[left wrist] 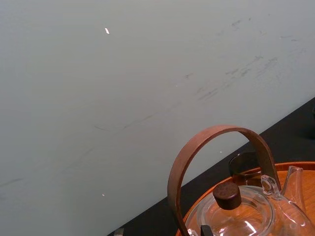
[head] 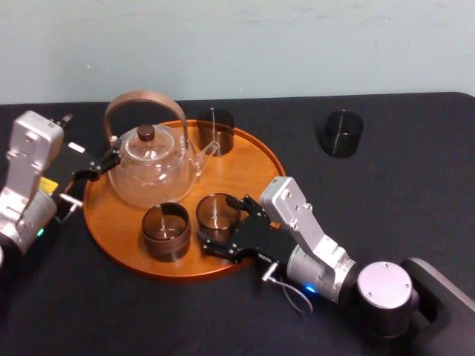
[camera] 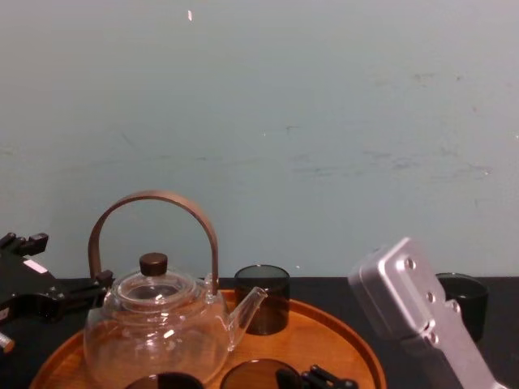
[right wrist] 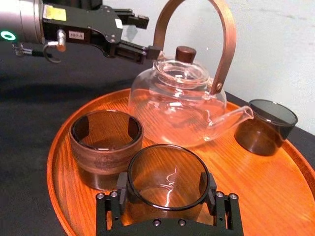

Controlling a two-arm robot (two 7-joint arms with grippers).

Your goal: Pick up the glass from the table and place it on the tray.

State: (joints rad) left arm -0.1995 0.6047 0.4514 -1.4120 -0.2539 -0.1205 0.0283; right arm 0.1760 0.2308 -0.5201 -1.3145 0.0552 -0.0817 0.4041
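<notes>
Black table [head: 386,185] spreads under a pale, scuffed wall, with the round wooden tray [head: 252,159] left of centre in the head view. At the tray's lower edge the right gripper [head: 219,226] pinches a smoky glass [head: 214,209] that stands on the wood beside a second glass [head: 166,230]. A glass teapot [head: 152,167] sits behind them. At far left the left gripper [head: 90,141] is spread, one finger by the teapot's handle.
</notes>
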